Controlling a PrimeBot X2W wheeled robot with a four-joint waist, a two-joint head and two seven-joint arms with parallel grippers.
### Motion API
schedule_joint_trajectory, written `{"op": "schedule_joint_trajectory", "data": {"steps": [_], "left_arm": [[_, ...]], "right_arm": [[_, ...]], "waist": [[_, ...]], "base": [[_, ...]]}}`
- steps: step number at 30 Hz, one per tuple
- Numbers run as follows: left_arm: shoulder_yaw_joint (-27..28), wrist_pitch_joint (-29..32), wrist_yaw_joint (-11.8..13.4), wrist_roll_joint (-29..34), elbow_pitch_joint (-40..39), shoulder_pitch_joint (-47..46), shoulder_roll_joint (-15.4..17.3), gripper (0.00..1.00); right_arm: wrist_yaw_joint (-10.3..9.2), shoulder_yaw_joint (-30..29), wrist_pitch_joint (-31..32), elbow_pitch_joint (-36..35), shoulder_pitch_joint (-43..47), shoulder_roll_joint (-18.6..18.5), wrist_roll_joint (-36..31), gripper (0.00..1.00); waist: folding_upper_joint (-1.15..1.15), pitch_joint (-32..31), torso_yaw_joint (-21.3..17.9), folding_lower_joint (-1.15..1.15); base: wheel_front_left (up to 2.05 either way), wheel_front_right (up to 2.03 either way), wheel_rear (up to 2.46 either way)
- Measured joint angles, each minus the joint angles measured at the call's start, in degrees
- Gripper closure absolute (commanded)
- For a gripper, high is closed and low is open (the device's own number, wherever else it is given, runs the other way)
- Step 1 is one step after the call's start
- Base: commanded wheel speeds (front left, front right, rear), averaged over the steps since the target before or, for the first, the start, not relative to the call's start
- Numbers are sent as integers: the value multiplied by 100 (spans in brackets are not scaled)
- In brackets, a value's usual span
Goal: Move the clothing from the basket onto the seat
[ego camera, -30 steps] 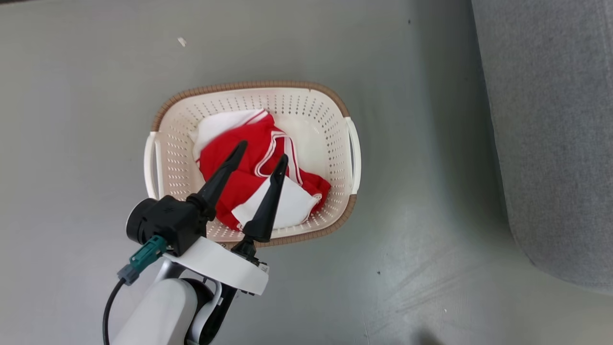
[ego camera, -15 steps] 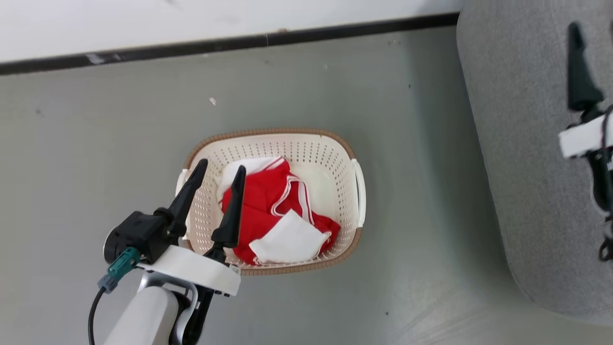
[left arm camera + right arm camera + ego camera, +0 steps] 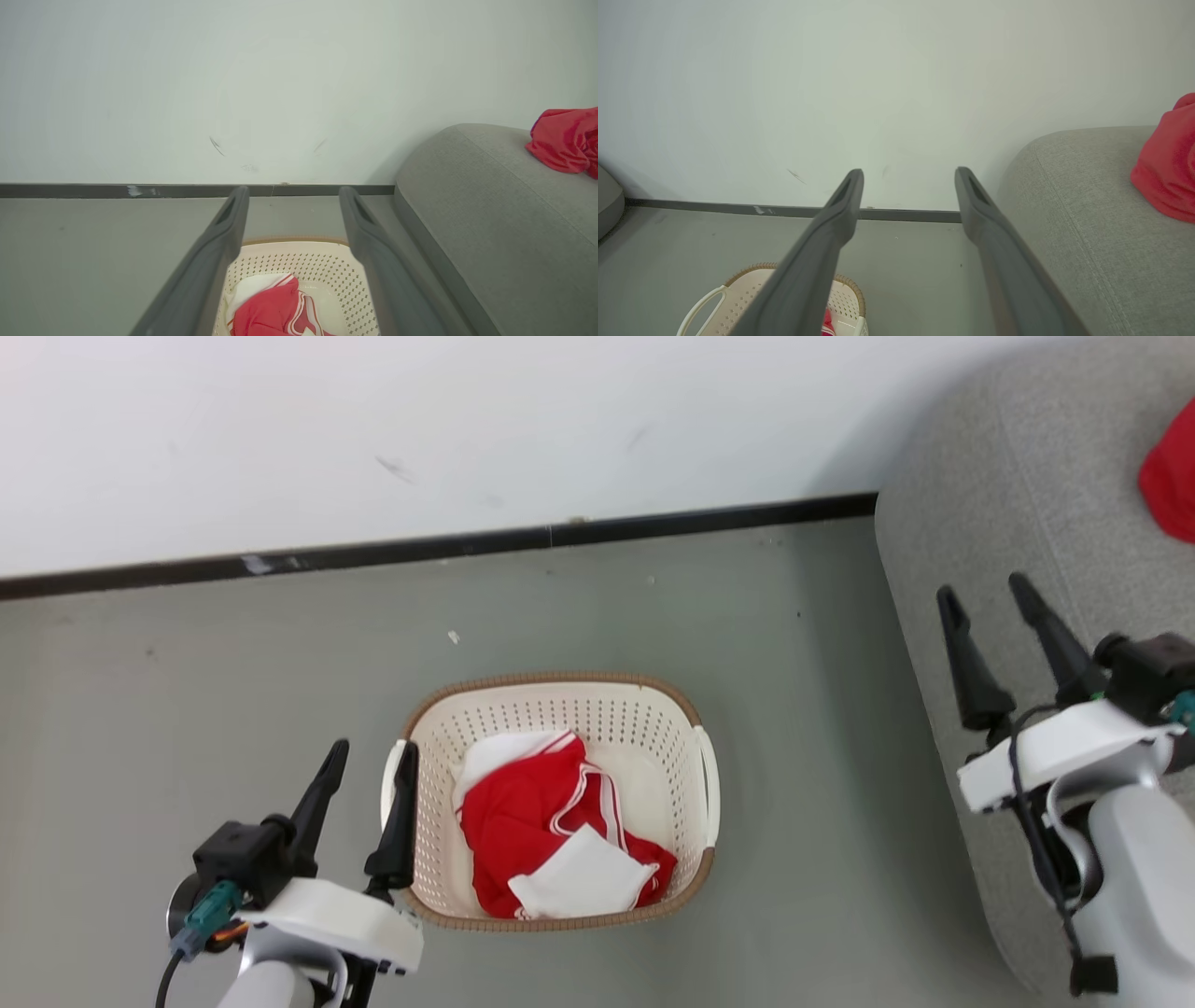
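Hovering lower left beside the basket, the left gripper is spread, empty; the right gripper too, over the seat. Red clothing lies in the basket; next, I'd say, keep drawing back.

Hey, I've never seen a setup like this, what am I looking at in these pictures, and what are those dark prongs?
This is a wheeled robot with two arms. The wide picture is from a camera on its head, looking down: the left gripper is at lower left, the right gripper at the right. The prongs are their fingers. The other two pictures come from a camera on each wrist, looking along those fingers. On the grey floor stands a white basket holding red and white clothing. Beside it is a grey sofa with another red garment lying on it. Both grippers are open and hold nothing.
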Motion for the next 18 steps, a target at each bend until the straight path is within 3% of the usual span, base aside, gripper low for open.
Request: {"op": "schedule_joint_trajectory", "data": {"steps": [18], "left_arm": [[124, -48, -10, -4, 365, 633, -3, 0]], "right_arm": [[-1, -172, 1, -231, 1320, 333, -476, 0]], "waist": [[0, -1005, 87, 0]], "base": [[0, 0, 0]]}}
